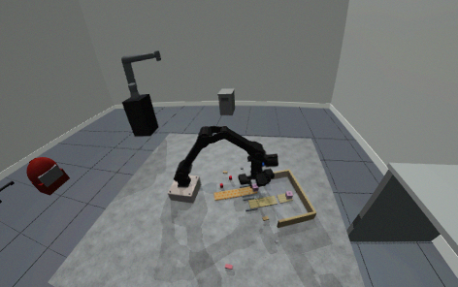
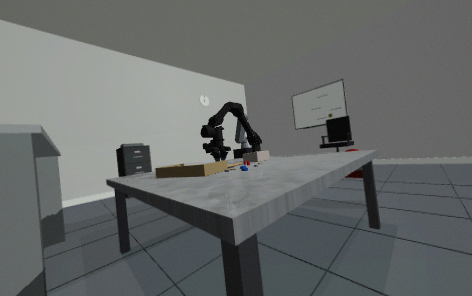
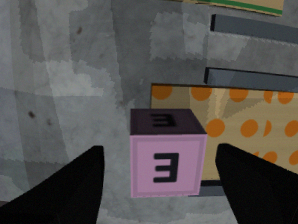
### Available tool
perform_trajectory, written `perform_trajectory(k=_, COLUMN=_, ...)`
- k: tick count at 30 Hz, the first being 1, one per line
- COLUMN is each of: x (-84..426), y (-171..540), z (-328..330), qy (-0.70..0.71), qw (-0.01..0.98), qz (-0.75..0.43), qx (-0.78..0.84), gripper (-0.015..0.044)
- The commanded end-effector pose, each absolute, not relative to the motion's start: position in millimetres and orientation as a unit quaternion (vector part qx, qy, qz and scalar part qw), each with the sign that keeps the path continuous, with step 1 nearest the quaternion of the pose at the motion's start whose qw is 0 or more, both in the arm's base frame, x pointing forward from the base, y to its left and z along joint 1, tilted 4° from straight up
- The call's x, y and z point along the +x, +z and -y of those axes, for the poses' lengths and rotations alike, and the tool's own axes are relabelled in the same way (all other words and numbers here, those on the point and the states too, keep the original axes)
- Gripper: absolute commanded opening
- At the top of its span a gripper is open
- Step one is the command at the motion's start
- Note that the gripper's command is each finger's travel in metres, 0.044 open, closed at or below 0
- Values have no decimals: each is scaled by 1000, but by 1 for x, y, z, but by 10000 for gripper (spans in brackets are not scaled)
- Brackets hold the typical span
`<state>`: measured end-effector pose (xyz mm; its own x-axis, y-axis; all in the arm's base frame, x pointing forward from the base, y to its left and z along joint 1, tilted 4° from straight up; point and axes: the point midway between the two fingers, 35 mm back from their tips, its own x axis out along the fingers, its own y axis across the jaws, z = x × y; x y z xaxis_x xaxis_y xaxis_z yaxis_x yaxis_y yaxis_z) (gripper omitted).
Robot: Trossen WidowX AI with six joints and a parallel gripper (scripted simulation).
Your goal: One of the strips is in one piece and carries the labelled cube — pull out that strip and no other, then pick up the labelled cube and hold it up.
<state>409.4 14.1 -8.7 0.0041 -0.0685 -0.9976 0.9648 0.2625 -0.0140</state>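
Note:
A pink cube (image 1: 254,186) (image 3: 167,167) with a black mark like a 3 or E is at the far end of the orange-dotted strip (image 1: 235,194) (image 3: 232,111). That strip looks to be in one piece. My gripper (image 1: 255,183) (image 2: 218,159) (image 3: 161,153) is partly open, its fingers on either side of the cube, with a gap on each side in the wrist view. The other strip (image 1: 262,203) shows a gap before a short piece (image 1: 282,199) that carries another pink cube (image 1: 289,194).
A wooden frame (image 1: 303,194) (image 2: 192,171) stands around the far end of the strips. Dark rails (image 3: 255,30) (image 3: 250,80) lie alongside the dotted strip. Red pieces (image 1: 230,177) (image 1: 221,185) lie near the strip, and blue pieces (image 2: 244,168) lie on the table. A red block (image 1: 229,267) lies near the front.

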Motion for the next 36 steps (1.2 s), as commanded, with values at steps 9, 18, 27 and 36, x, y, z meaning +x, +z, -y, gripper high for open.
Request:
perform_trajectory(k=9, x=408, y=-24, z=-14, qy=-447, qw=576, qz=-547, qx=411, gripper=250)
perform_trajectory(k=18, x=408, y=-24, z=-14, qy=-447, qw=576, qz=-547, qx=411, gripper=250)
perform_trajectory(k=27, x=408, y=-24, z=-14, qy=-447, qw=576, qz=-547, qx=411, gripper=250)
perform_trajectory(k=36, x=408, y=-24, z=-14, qy=-447, qw=576, qz=-547, qx=411, gripper=250)
